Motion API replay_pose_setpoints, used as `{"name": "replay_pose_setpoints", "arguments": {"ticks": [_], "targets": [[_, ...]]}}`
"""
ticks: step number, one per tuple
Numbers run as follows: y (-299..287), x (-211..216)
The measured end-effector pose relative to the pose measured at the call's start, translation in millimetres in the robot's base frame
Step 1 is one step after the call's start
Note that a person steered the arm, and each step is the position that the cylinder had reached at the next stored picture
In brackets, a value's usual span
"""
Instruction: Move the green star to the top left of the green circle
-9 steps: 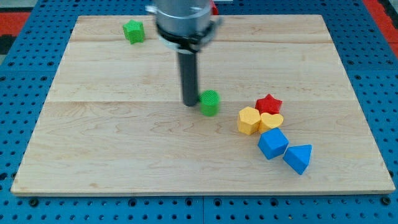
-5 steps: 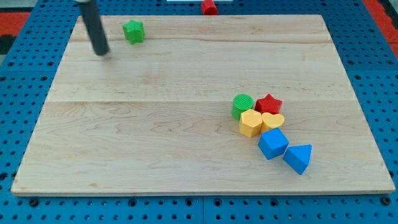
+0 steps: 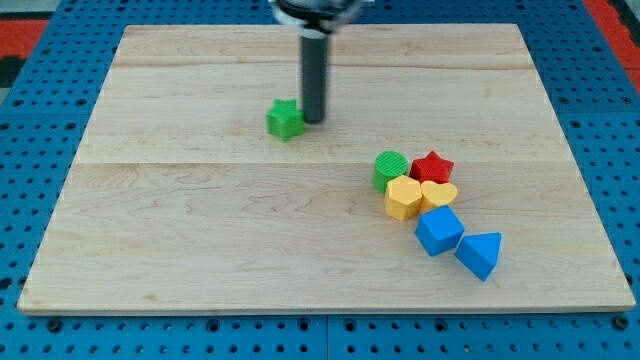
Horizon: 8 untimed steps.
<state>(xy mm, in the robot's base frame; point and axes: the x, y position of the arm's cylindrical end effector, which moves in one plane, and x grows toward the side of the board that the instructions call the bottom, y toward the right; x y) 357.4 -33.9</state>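
The green star (image 3: 285,118) lies on the wooden board (image 3: 200,240), a little above its middle. My tip (image 3: 314,121) stands just to the star's right, touching or nearly touching it. The green circle (image 3: 390,169) sits to the lower right of the star, well apart from it, at the top left of a cluster of blocks.
Beside the green circle are a red star (image 3: 432,166), a yellow hexagon (image 3: 402,197) and a yellow heart (image 3: 437,194). Below them lie a blue cube (image 3: 438,231) and a blue triangle (image 3: 480,254). Blue pegboard surrounds the board.
The green star has gone from the board's top left down and right to near the middle. My tip moved from the star's left to its right side. The green circle moved right to join the cluster.
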Motion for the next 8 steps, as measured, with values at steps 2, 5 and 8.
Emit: {"name": "replay_pose_setpoints", "arguments": {"ticks": [2, 5, 8], "targets": [[-69, -20], [103, 89], [-18, 30]]}}
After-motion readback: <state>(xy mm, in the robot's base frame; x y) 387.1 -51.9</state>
